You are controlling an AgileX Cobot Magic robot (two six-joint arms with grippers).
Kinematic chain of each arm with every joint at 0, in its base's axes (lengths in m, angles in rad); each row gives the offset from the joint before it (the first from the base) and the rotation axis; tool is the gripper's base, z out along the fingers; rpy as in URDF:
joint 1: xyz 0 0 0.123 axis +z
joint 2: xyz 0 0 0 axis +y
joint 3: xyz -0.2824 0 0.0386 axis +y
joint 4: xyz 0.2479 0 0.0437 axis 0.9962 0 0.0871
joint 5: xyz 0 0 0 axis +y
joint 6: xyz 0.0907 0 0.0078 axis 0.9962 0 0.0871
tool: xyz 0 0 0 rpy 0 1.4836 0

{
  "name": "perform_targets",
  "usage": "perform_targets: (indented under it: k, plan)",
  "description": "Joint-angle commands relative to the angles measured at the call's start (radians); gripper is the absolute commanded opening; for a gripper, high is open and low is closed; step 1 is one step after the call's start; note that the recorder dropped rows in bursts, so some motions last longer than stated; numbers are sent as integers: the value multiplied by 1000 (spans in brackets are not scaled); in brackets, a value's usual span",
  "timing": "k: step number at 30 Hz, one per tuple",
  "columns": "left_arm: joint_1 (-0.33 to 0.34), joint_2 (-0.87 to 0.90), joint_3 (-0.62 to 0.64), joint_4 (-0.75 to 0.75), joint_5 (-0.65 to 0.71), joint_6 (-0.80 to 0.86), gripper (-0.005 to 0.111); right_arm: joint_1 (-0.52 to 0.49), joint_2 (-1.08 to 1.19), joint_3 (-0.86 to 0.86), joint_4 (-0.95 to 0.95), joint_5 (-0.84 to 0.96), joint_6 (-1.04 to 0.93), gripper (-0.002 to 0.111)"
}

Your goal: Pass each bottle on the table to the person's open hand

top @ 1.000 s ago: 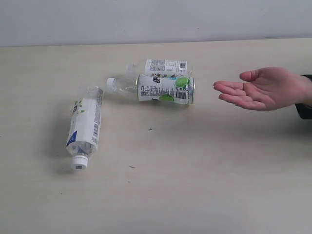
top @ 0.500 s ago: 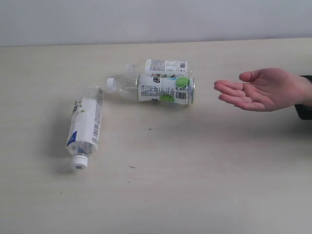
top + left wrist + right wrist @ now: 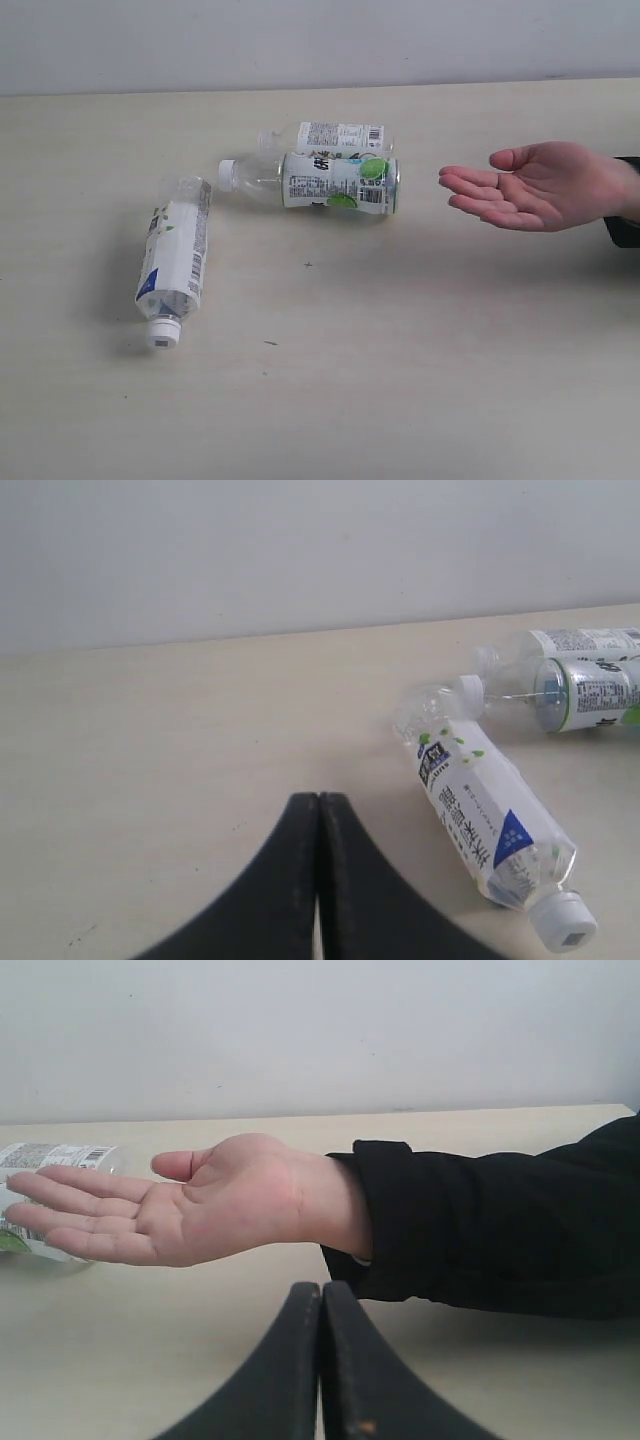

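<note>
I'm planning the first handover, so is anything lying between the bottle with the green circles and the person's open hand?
Nothing visible. The green-circled bottle lies on its side with only bare table between its base and the open hand. A second bottle lies just behind it, off that path.

A plain, pale grey-white wall (image 3: 320, 40) is seen behind the desk (image 3: 420, 380) and is met by its far edge in a straight line. The desk is surfaced in pale beige wood grain, marked by a few small dark specks (image 3: 270, 343). The scene is lit softly and evenly, and only faint shadows are cast.
</note>
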Motion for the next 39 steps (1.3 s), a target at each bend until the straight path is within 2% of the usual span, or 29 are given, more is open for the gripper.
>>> perform_targets:
  k: [1, 39]
  plan:
    - [-5, 3, 2, 3, -25, 6, 0, -5, -6, 1, 4, -14, 1, 0]
    - [-5, 3, 2, -18, -41, -4, 0, -5, -6, 1, 6, -14, 1, 0]
